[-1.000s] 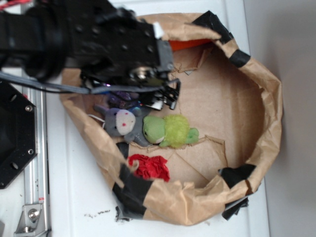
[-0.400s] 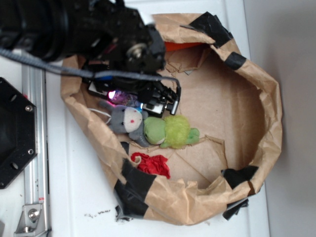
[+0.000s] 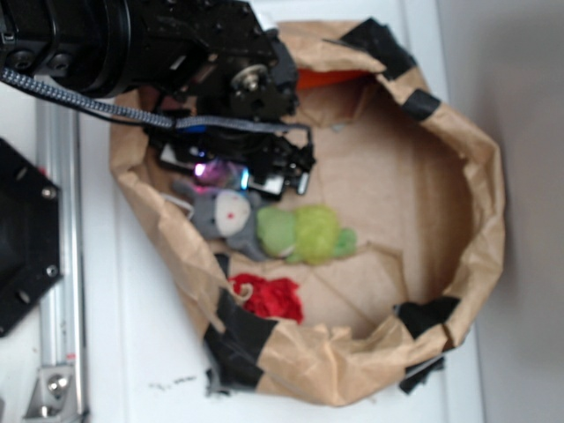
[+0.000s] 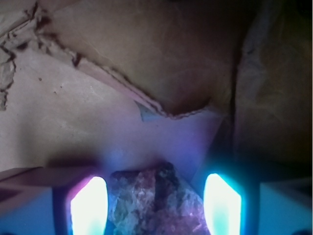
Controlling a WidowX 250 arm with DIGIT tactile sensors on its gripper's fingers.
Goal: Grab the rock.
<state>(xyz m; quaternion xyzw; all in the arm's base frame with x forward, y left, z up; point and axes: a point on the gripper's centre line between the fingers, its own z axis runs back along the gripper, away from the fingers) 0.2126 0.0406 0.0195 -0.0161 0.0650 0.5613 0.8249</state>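
- Rough, angular brownish-grey rock point(image 4: 154, 203) with pale patches sits between the two glowing fingertips, at the bottom of the wrist view; its lower part runs out of frame, so its long axis cannot be told. What shows narrows to a blunt top that points away from the wrist, toward the torn cardboard edge ahead.
- A dark crack runs down the stone's face, roughly in line with the fingers.
- Black robot gripper point(image 4: 155, 205): left fingertip point(image 4: 89, 205) lit pink-white, right fingertip point(image 4: 222, 203) lit cyan. Jaws stand spread, one either side of the rock. The left pad looks just against the stone, the right a little off it (glare blurs both edges, so contact is not certain).
- Exterior view: the gripper point(image 3: 242, 176) points down into the crumpled brown paper bag point(image 3: 476, 176) with black tape patches; the bulky black arm point(image 3: 132, 44) reaches in from the upper left. The rock shows between the lit fingertips there, tinted pink-purple.
- Just beyond the jaws lie a grey plush mouse point(image 3: 220, 214) and, touching it, a green plush toy point(image 3: 304, 234); a crumpled red scrap point(image 3: 269, 295) lies farther off near the bag wall.
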